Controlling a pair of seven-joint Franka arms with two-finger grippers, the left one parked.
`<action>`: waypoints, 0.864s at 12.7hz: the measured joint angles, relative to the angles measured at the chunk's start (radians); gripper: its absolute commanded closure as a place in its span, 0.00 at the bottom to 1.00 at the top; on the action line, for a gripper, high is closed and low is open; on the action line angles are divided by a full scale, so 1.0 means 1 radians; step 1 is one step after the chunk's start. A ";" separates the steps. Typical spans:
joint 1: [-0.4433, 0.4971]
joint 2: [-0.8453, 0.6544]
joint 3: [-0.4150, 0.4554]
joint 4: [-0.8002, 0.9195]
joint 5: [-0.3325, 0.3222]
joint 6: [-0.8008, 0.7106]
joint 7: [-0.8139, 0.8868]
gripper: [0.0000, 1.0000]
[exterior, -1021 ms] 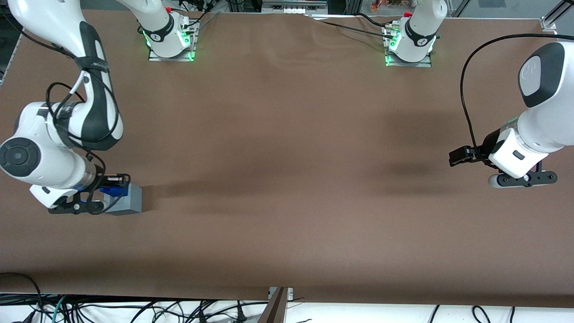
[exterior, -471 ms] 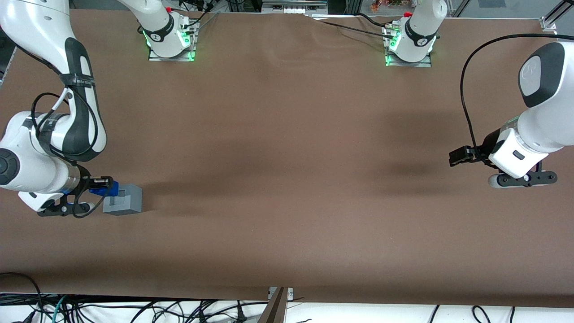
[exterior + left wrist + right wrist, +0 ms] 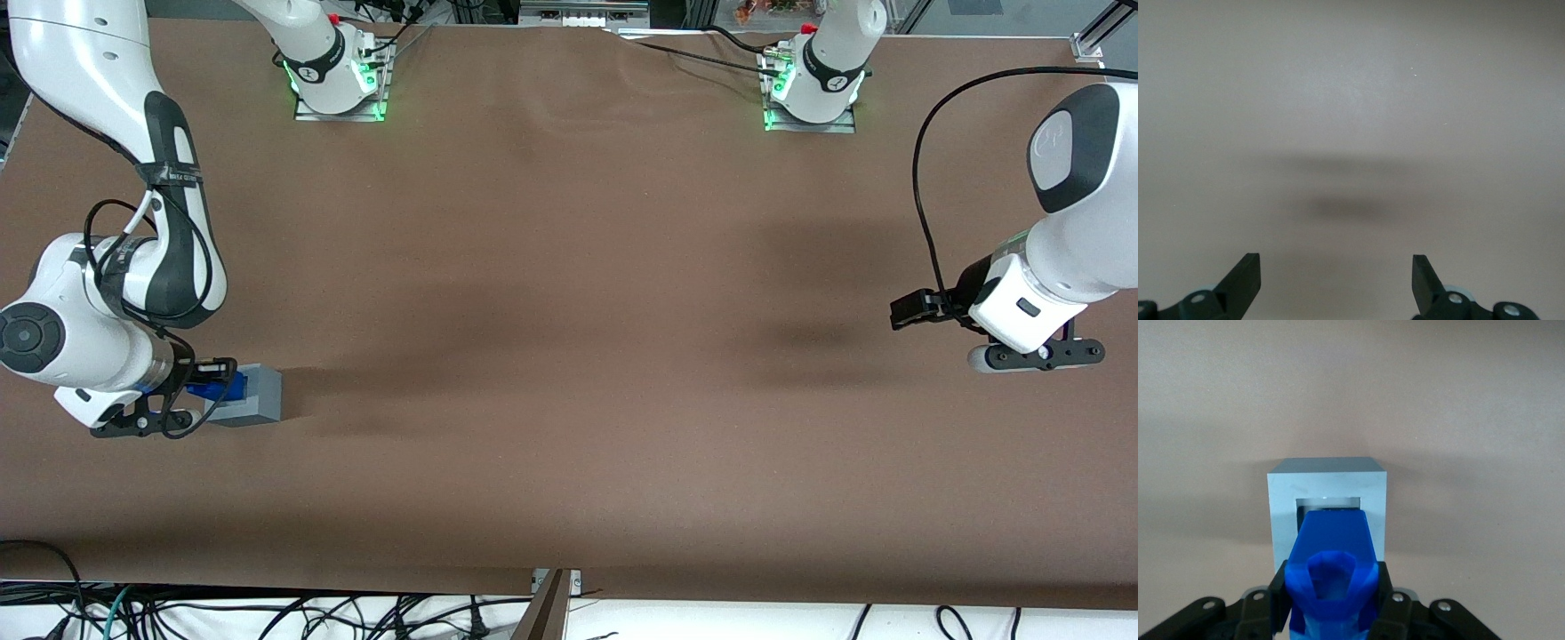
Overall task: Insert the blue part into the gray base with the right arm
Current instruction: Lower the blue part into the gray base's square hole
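Brown table (image 3: pixel 569 356) spanning the whole scene, bare but for the work at the working arm's end. Right arm (image 3: pixel 133 258) bent low over that end, wrist brought down close to the surface. Compared with half a second ago, wrist shifted back toward the cube, after having pulled off sideways from the position held a second ago; reads as a withdraw-and-realign, not a finished insertion. Gray base (image 3: pixel 252 396) resting on the table, same spot in all three front pictures, so apparently not knocked by the retry. Square recess (image 3: pixel 1328 505) facing the wrist camera, opening partly covered by the part's leading end. Gripper (image 3: pixel 1330 603) just above the base, clamped narrow on the blue part (image 3: pixel 1331 570), fingers (image 3: pixel 1279 600) pressed to both its flanks. Blue part held roughly upright, tip at the mouth of the recess, seemingly centred between the recess walls; depth of entry not readable. Judgement: alignment looks good, insertion stroke not yet complete. Next needed: straight push along the recess axis, then release. Risk: base sliding away under the push.
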 measured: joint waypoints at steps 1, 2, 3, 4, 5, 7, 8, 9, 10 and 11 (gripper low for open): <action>0.000 0.000 0.000 0.000 0.000 0.002 -0.003 0.76; 0.000 0.000 0.001 0.000 0.002 0.004 -0.005 0.76; 0.000 0.000 0.003 0.000 0.008 0.007 -0.006 0.76; 0.000 0.000 0.007 0.000 0.012 0.011 -0.007 0.76; 0.001 0.000 0.008 0.000 0.013 0.012 -0.007 0.76; 0.000 0.000 0.008 0.000 0.016 0.012 -0.007 0.76; 0.000 0.001 0.008 0.000 0.017 0.013 -0.007 0.75; -0.001 0.001 0.008 0.000 0.017 0.016 -0.007 0.75; -0.001 0.002 0.008 0.000 0.018 0.019 -0.007 0.75; -0.002 0.002 0.008 0.000 0.019 0.021 -0.007 0.75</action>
